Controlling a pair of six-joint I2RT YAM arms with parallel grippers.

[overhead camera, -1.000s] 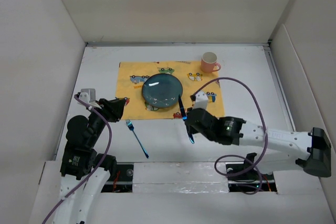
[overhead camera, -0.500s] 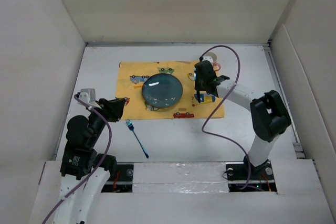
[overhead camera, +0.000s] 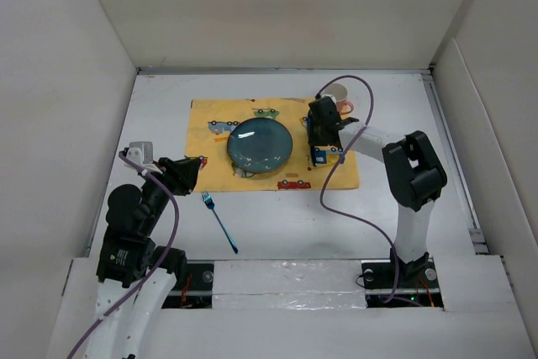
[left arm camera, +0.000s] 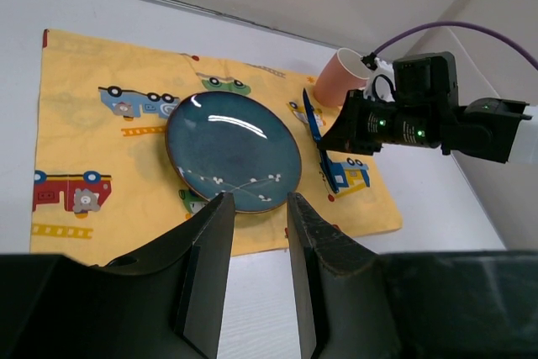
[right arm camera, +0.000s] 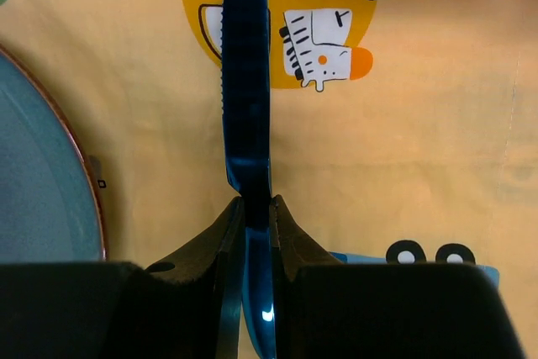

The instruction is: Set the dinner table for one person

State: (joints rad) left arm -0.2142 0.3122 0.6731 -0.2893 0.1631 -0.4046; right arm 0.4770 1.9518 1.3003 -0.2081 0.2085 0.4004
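My right gripper [right arm camera: 256, 208] is shut on a blue knife [right arm camera: 246, 107], holding it over the yellow car-printed placemat [overhead camera: 210, 124] just right of the dark blue plate [overhead camera: 261, 145]. In the left wrist view the knife [left arm camera: 318, 136] hangs tilted between the plate [left arm camera: 234, 150] and the pink cup [left arm camera: 345, 77]. A blue fork [overhead camera: 220, 223] lies on the white dinner table [overhead camera: 277, 224] in front of the placemat. My left gripper [left arm camera: 256, 208] stands open and empty above the table near the placemat's front left corner. The right gripper [overhead camera: 318, 136] partly hides the cup.
White walls enclose the table on the left, back and right. A purple cable [overhead camera: 336, 199] loops from the right arm over the table's right half. The left arm's cable [overhead camera: 172, 208] hangs beside the fork.
The right arm has swung from the table's near middle out over the placemat's right part, carrying the knife. The left arm and fork have not moved.
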